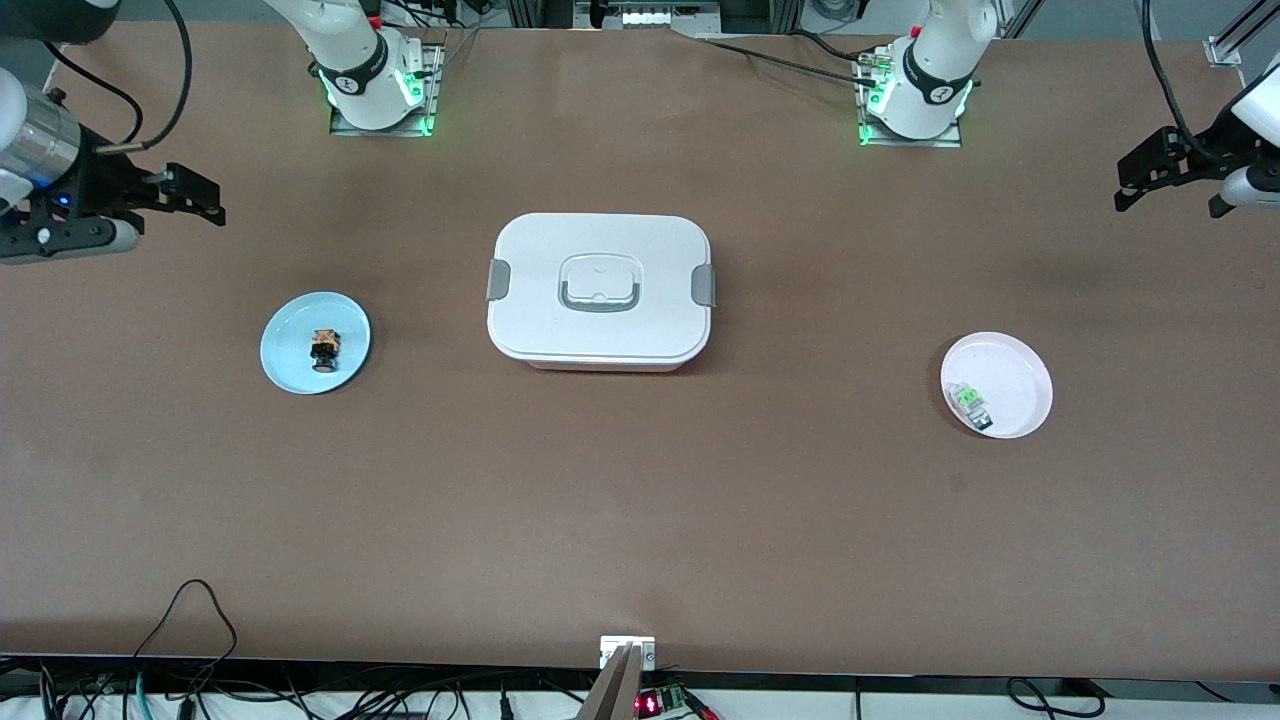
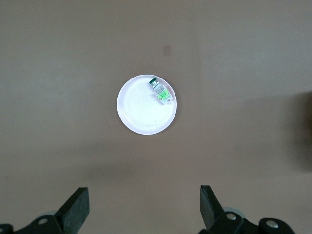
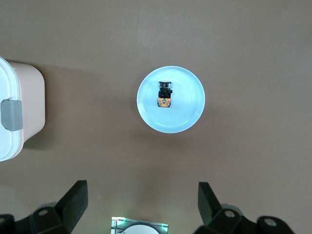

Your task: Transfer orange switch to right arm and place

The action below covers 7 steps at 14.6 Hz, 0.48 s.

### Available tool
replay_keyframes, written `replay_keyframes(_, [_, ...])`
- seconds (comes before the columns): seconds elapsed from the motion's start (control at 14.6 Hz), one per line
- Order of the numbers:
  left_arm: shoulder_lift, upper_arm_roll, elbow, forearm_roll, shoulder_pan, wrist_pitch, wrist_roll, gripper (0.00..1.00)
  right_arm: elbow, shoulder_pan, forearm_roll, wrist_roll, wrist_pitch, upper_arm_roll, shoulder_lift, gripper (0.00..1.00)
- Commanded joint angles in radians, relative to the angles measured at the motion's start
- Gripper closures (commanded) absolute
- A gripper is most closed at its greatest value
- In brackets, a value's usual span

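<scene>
Orange switch (image 1: 325, 347) lies on blue plate (image 1: 290, 370) toward right arm's end, both right gripper (image 1: 190, 195) and left gripper (image 1: 1150, 175) raised, jaws apart, empty; tiny part could slip mid-handover.

Orange switch (image 1: 324, 348) on the blue plate (image 1: 290, 365).
Small black block, orange at one end, apparently lying on its side near the plate's middle.

White jointed arms, both. Bases ringed with black bands, green lights glowing at the mounting plates. Right arm (image 1: 35, 140): shiny silver wrist collar, blue indicator light, black cable looping overhead. Black two-finger grippers: left gripper (image 2: 144, 207), right gripper (image 3: 141, 202).
</scene>
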Motion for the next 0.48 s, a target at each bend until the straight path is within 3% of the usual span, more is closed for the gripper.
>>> replay_keyframes(0.0, [-0.012, 0.007, -0.004, -0.022, -0.001, -0.01, -0.002, 0.0, 0.082, -0.024, -0.033, 0.028, -0.04, 0.019, 0.025, 0.0])
replay_keyframes(0.41, [-0.01, 0.007, -0.004, -0.022, -0.001, -0.01, -0.002, 0.0, 0.153, -0.015, -0.035, 0.042, -0.038, 0.023, 0.038, 0.0])
